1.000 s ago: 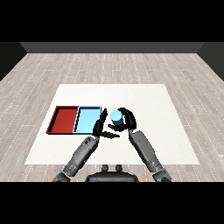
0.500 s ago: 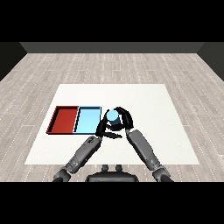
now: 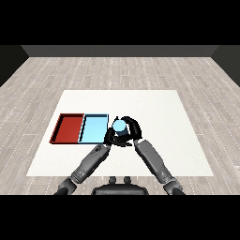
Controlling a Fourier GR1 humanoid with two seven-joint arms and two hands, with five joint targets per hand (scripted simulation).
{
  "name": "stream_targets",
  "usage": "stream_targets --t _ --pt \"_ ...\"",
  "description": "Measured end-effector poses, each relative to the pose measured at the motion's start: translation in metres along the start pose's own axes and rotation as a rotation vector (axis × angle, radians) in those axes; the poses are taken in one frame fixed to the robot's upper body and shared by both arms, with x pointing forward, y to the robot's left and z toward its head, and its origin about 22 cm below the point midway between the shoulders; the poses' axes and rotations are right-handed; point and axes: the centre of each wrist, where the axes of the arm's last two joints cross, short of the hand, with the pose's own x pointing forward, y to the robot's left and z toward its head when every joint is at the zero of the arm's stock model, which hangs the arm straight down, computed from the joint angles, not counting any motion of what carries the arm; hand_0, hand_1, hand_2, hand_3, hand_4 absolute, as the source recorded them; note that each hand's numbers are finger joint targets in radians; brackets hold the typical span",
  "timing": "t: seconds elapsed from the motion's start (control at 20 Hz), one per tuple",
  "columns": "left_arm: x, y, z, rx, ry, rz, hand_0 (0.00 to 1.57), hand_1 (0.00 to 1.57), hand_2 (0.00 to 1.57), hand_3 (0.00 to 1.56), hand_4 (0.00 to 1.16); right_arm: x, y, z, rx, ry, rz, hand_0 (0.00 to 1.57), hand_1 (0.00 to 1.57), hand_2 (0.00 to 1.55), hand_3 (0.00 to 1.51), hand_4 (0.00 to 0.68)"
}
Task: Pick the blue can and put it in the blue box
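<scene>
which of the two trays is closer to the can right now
The light blue tray. It lies right beside the blue can held in the right hand, while the red tray sits on the blue tray's far side, farther left.

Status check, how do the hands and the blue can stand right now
Right hand curled round the blue can, just right of the blue tray. Left hand beside the can, fingers unclear. Can not yet in tray. Left hand between can and tray.

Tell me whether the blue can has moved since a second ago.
Yes. The blue can, held in the right hand, has shifted left toward the light blue tray and now sits just beside its right edge.
</scene>
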Motion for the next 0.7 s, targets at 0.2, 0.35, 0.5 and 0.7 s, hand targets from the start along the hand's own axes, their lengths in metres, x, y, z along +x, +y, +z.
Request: stream_targets --t 0.2,0.35,0.5,0.7 --pt "0.002 -0.008 -0.005 -0.006 0.004 -0.007 0.0 0.0 0.0 0.0 0.0 0.0 0.003 -0.001 -0.004 0.002 -0.009 1.43 1.43 1.46 1.37 0.533" --pt "0.003 -0.008 -0.007 -0.006 0.004 -0.006 0.0 0.0 0.0 0.0 0.0 0.0 0.011 -0.002 0.005 0.004 -0.01 1.44 1.44 1.46 1.37 0.518" --pt "0.001 -0.011 -0.008 -0.005 0.004 -0.01 0.0 0.0 0.0 0.0 0.0 0.0 0.014 -0.003 0.01 0.003 -0.006 1.47 1.47 1.47 1.37 0.528" --pt "0.003 -0.011 -0.008 -0.006 0.004 -0.017 0.0 0.0 0.0 0.0 0.0 0.004 0.016 -0.002 0.023 0.002 0.006 1.43 1.43 1.45 1.35 0.515"
